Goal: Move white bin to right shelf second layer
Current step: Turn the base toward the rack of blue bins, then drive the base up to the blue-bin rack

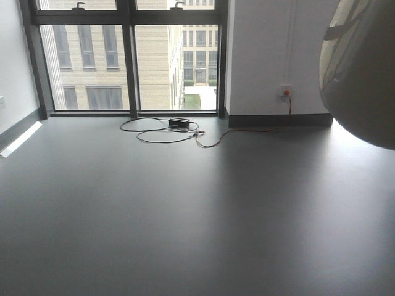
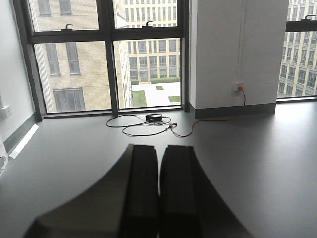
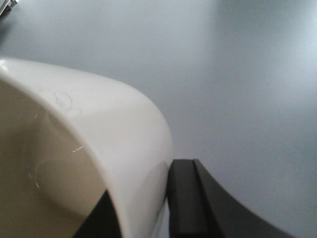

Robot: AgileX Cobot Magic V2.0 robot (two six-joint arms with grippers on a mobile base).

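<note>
**Right wrist view, nearest.** The white bin (image 3: 99,114) fills the lower left. It is a glossy cream-white plastic tub with a smooth wall curving into a rounded rim, and faint scuffs show on its outer face. Its shaded interior opens toward the lens. The right gripper (image 3: 141,210) is clamped on the bin's wall at the rim. One matte black finger (image 3: 185,198) presses the outside, and a second dark finger shows inside the tub. The bin is held clear of the floor (image 3: 237,74), which lies behind it as a plain, even grey sheet.

**Left wrist view, nearest.** The left gripper (image 2: 159,163) has two flat black fingers (image 2: 143,188) lying side by side. They are pressed together along a thin seam, with nothing between them.

**Front view, near.** A large rounded shape (image 1: 364,74), dark with shadow and out of focus, fills the upper right corner. It is too blurred to make out its surface.

**Middle distance.** The floor is matte and seamless, and it brightens toward the window.

**Far.**
- A thin black cable (image 1: 157,132) lies in loose loops beside a small black box-shaped power brick (image 1: 179,122).
- An orange cord (image 1: 247,131) runs along the floor and up to a wall socket (image 1: 285,92).
- The socket sits on a flat white wall (image 1: 265,49) edged with a dark skirting strip (image 1: 278,120).
- A dark-framed window (image 1: 128,61) of tall glass panes shows pale brick buildings outside.
</note>
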